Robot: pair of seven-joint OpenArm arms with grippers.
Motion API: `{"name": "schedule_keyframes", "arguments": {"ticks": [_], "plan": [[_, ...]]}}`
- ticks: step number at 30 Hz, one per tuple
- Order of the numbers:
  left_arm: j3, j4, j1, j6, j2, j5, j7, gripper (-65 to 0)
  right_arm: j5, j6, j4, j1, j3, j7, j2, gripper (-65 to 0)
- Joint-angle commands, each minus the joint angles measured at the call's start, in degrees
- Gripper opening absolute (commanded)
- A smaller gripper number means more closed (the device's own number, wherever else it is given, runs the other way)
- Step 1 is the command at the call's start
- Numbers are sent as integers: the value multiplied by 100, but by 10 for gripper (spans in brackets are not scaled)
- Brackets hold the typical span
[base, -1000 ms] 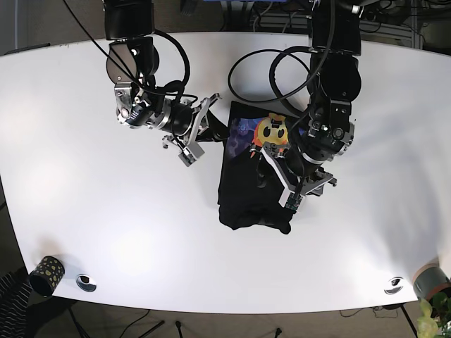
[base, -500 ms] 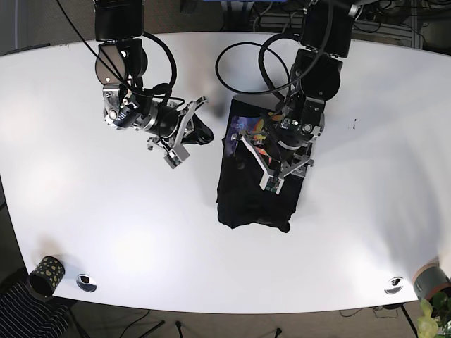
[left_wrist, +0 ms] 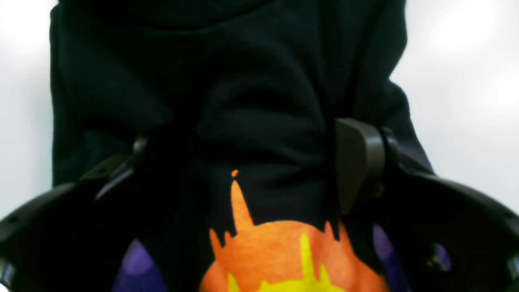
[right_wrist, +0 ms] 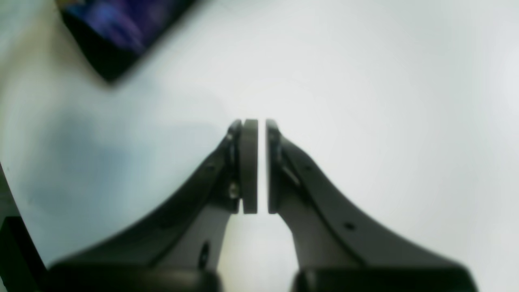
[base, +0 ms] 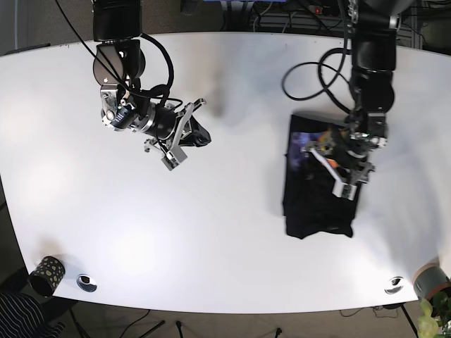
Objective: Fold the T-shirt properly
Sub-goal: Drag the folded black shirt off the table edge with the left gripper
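The black T-shirt (base: 317,204) lies folded into a narrow rectangle right of the table's middle, its orange and yellow print (left_wrist: 284,251) facing up. My left gripper (base: 338,160) rests on the shirt's upper half. In the left wrist view the left gripper (left_wrist: 247,138) is open, its fingers (left_wrist: 357,162) spread wide with wrinkled cloth bunched between them. My right gripper (base: 199,135) is over bare table well to the left of the shirt. In the right wrist view the right gripper (right_wrist: 261,125) is shut on nothing, and a blurred dark shirt corner (right_wrist: 109,36) shows at top left.
A dotted cup (base: 46,274) stands at the front left corner beside a small metal disc (base: 86,282). Another disc (base: 393,284) and a grey cup (base: 431,282) are at the front right. Black cables (base: 310,70) loop over the table's back.
The shirt has slid from the table's middle toward the right together with my left gripper on it. The right arm has drawn slightly left, away from the shirt.
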Motion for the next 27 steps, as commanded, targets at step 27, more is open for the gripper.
{"name": "schedule_keyframes", "arguments": {"ticks": [27], "plan": [[-1027, -3313, 99, -927, -3262, 593, -235, -144, 57, 38, 700, 192, 14, 117, 118, -621]]}}
